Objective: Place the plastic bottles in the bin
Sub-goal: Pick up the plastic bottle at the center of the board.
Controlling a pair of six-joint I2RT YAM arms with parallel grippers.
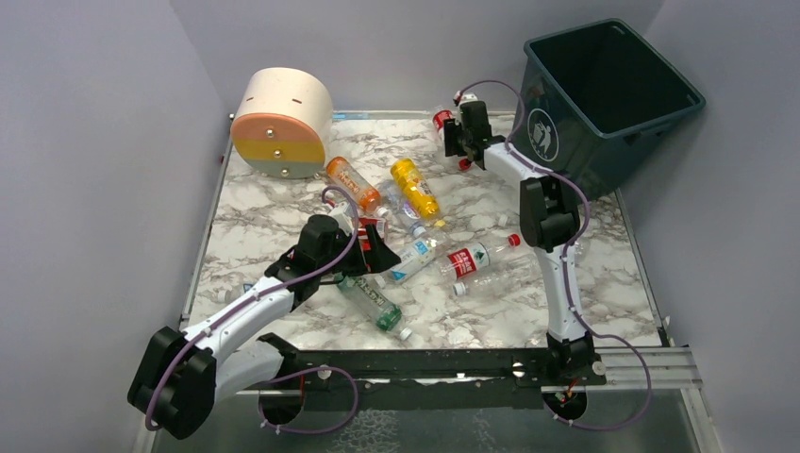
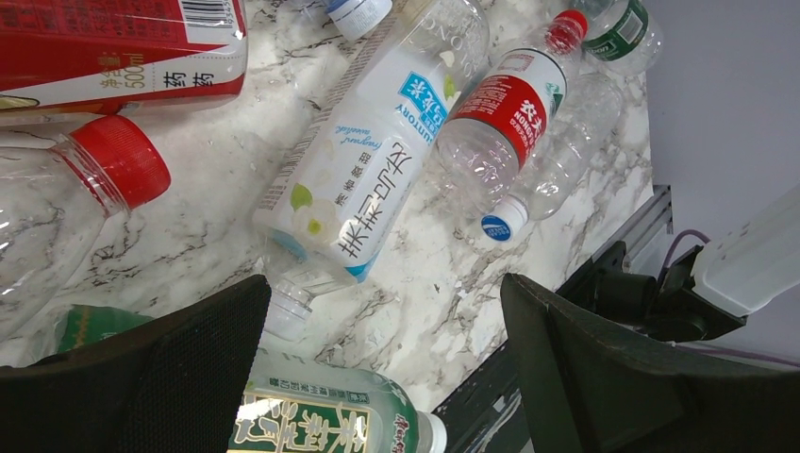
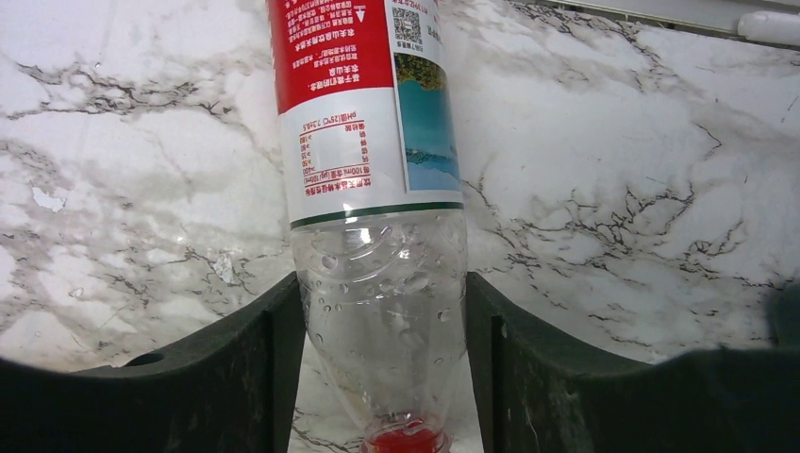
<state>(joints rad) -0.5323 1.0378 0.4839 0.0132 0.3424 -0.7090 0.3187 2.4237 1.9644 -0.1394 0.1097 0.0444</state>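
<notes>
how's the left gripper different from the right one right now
The left gripper is open and holding nothing; the right gripper grips a clear red-labelled bottle. The left gripper is over the mid-table bottles; the right gripper is at the far edge beside the bin. Both are black.

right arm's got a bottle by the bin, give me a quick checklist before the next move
1. Right gripper fingers on both sides of the red-label bottle: ok.
2. Bottle lifted off the marble table: cannot tell.
3. Bottle above the bin: not ok, it is short of the logo wall.
4. Bin mouth open: ok.
5. Left gripper open, holding nothing, away from the bin: ok.
</notes>
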